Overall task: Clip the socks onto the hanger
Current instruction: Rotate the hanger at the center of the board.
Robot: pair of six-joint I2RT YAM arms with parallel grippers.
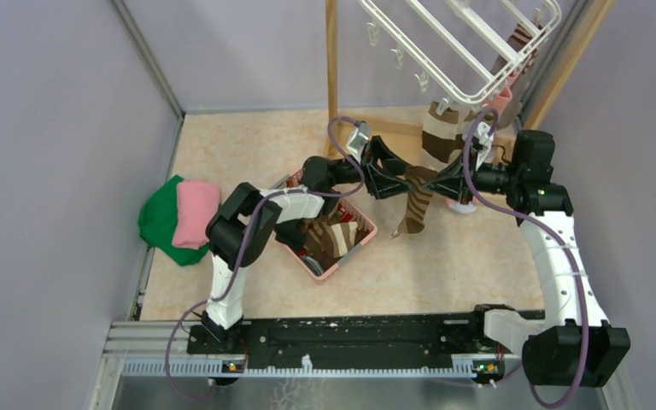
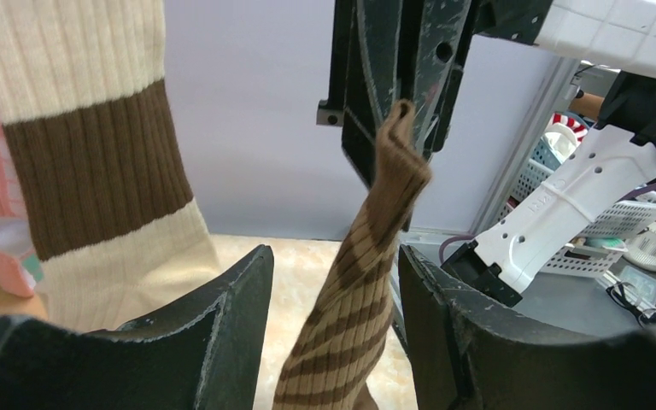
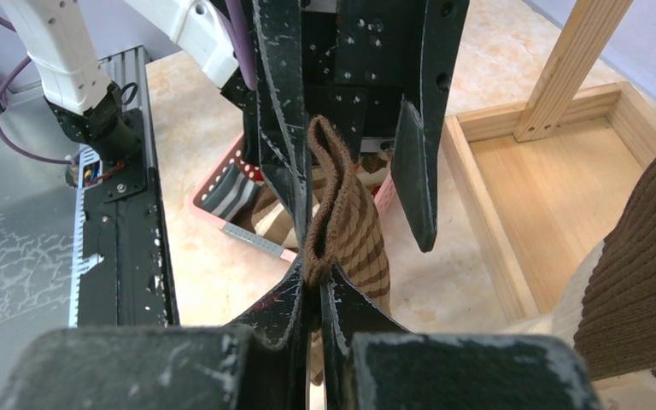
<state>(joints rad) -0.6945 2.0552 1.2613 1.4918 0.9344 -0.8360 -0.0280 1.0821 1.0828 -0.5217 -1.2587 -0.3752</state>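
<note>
Sock (image 3: 346, 226) tight in right gripper (image 3: 316, 286), left gripper (image 2: 333, 260) open around it

My left hand (image 2: 333, 273): fingers apart, at 6 o'clock.
Tan striped sock (image 2: 354, 316): hanging between my fingers, top pinched at 12 o'clock by my right hand (image 2: 397, 98).
Cream-and-brown sock (image 2: 94, 171): hanging at 9 o'clock.

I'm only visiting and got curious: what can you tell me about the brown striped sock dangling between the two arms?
The brown striped sock looks like a soft ribbed knit, tan with darker brown bands. Its cuff is folded double and pinched in the shut right gripper. The rest hangs limp in the air, to the right of the pink basket. The left gripper is open, with a finger on either side of the sock; whether they touch it I cannot tell.
</note>
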